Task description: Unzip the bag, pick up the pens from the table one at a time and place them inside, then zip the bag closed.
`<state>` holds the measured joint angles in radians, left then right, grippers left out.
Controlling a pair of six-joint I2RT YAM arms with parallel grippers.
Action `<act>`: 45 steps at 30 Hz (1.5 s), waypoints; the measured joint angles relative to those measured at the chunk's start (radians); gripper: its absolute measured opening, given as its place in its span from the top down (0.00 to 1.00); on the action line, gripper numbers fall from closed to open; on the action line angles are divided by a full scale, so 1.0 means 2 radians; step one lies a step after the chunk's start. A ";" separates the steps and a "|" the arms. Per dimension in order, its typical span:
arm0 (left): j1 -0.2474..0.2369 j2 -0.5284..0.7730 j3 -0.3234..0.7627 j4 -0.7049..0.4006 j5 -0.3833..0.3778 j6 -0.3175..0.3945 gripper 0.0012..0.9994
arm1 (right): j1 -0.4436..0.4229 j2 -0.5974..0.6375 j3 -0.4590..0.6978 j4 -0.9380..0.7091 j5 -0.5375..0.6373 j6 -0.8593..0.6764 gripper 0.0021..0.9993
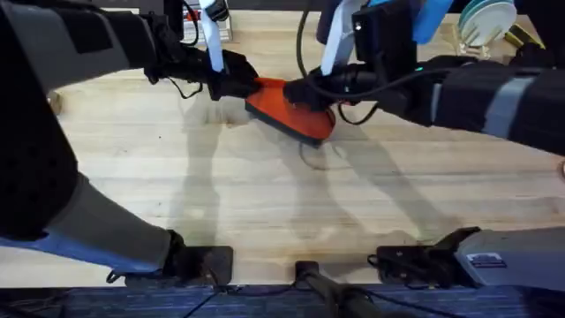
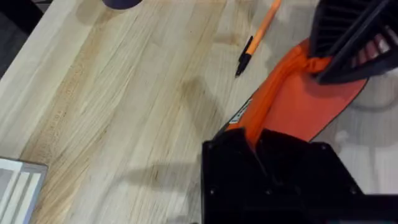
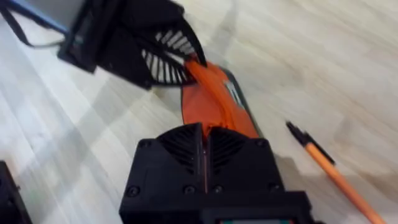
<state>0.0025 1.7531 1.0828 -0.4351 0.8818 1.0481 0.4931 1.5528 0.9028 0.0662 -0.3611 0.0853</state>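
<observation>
The orange bag (image 1: pixel 296 115) hangs tilted between my two grippers, just above the far middle of the table (image 1: pixel 265 194). My left gripper (image 1: pixel 250 88) is shut on one end of the bag (image 2: pixel 305 106), its black fingers (image 2: pixel 236 155) pinching the orange fabric. My right gripper (image 1: pixel 297 91) is shut on the middle of the bag's top edge, which folds upward between its fingers (image 3: pixel 180 149). Each wrist view shows the other arm's gripper clamped on the bag. One orange pen with a black end (image 2: pixel 258 37) lies on the wood beside the bag (image 3: pixel 329 171).
A dark blue rounded object (image 2: pixel 121 3) sits at the table's far edge. A white box (image 2: pixel 18 186) lies at one side. Stacked plates and clutter (image 1: pixel 485 22) stand at the back right. The near half of the table is bare wood.
</observation>
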 joint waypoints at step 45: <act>0.001 0.000 0.000 0.000 -0.002 0.000 0.96 | 0.049 -0.040 0.107 -0.150 0.111 -0.052 0.00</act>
<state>0.0044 1.7531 1.0828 -0.4347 0.8772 1.0485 0.5903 1.4736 1.1164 -0.2346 -0.1397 -0.0186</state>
